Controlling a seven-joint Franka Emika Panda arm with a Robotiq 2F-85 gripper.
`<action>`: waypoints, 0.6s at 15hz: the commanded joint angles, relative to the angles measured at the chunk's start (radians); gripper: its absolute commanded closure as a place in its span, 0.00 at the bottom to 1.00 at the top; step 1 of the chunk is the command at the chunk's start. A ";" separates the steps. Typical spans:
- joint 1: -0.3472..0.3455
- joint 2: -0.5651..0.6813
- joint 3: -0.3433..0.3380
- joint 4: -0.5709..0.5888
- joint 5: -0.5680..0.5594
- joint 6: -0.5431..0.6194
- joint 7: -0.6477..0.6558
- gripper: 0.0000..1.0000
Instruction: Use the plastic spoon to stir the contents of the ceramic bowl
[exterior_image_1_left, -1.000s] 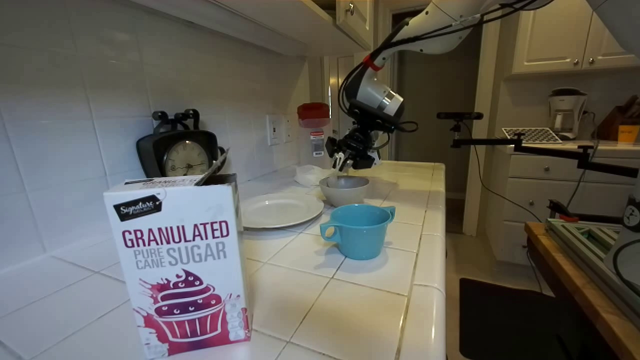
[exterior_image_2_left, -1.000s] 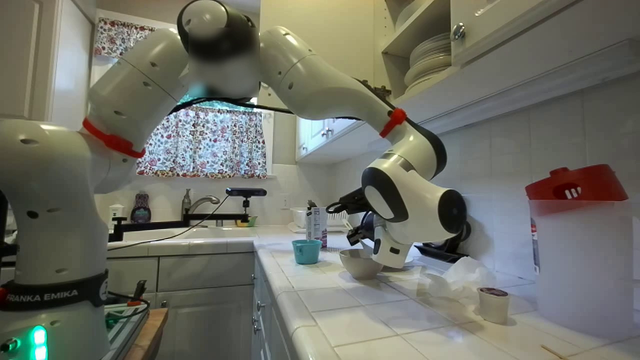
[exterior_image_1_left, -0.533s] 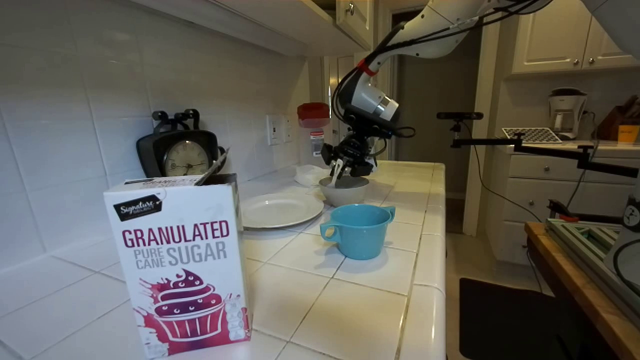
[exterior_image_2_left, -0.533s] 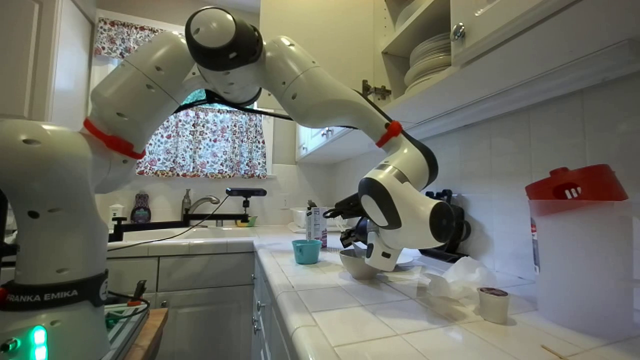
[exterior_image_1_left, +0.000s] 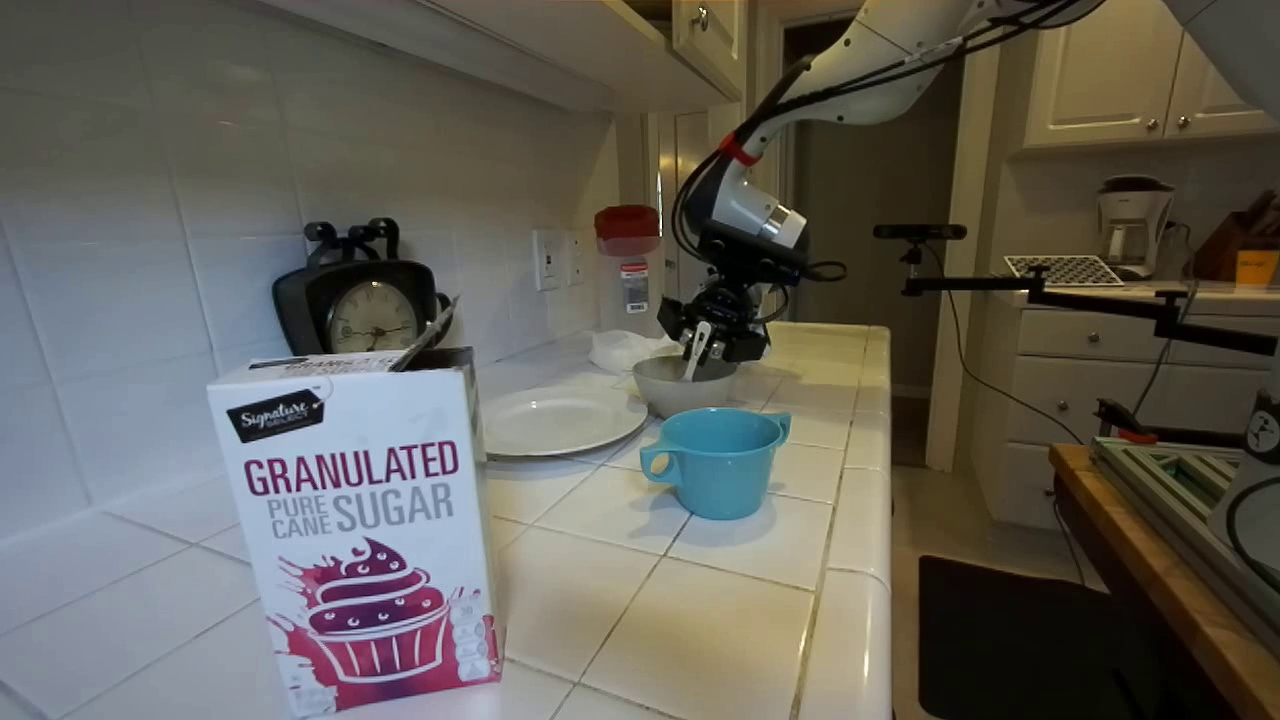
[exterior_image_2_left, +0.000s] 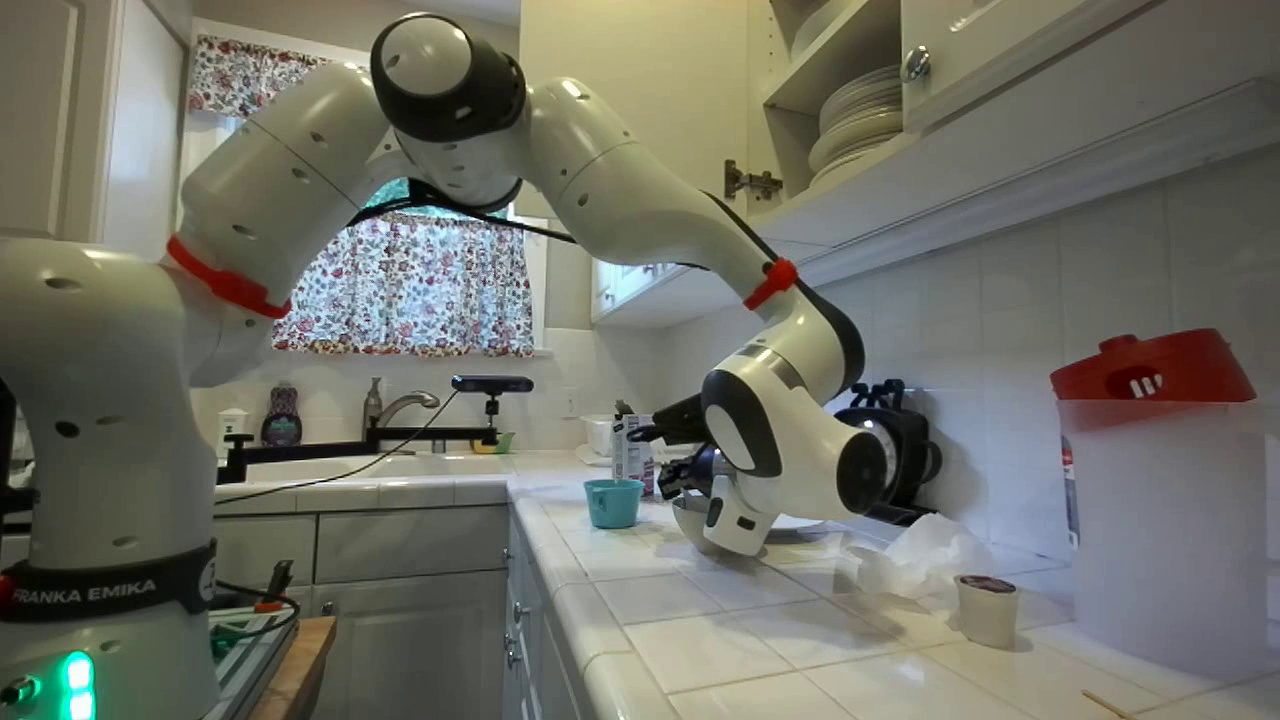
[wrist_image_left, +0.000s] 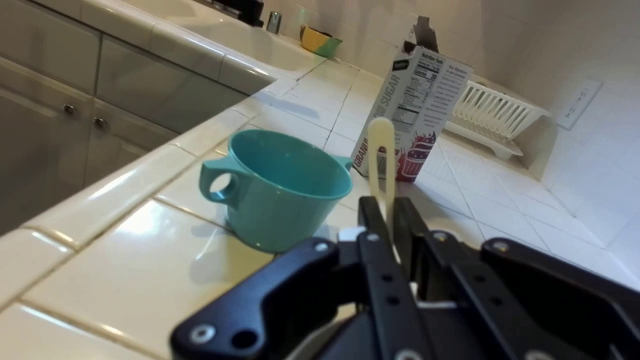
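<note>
The ceramic bowl stands on the counter behind the blue cup; it also shows in an exterior view, partly behind the arm. In the wrist view only a piece of its rim seems to show at the bottom. My gripper is just above the bowl, shut on the plastic spoon. The spoon is white with a slotted handle. In the wrist view its handle sticks up between the fingertips. The spoon slants down into the bowl; its lower end and the bowl's contents are hidden.
A light-blue cup stands close to the bowl, with a sugar box beyond it. A flat white plate lies beside the bowl. Crumpled plastic, a small pod and a red-lidded container stand on the counter.
My gripper has come down and moved towards the blue cup, with the spoon still held. The spoon's lower end has shifted inside the bowl. The bowl has slid slightly towards the cup.
</note>
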 joint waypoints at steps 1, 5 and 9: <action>0.004 -0.034 -0.008 -0.068 0.011 -0.017 -0.022 0.97; -0.004 -0.049 -0.030 -0.107 0.009 -0.023 -0.023 0.97; -0.013 -0.051 -0.057 -0.105 0.002 -0.022 -0.019 0.97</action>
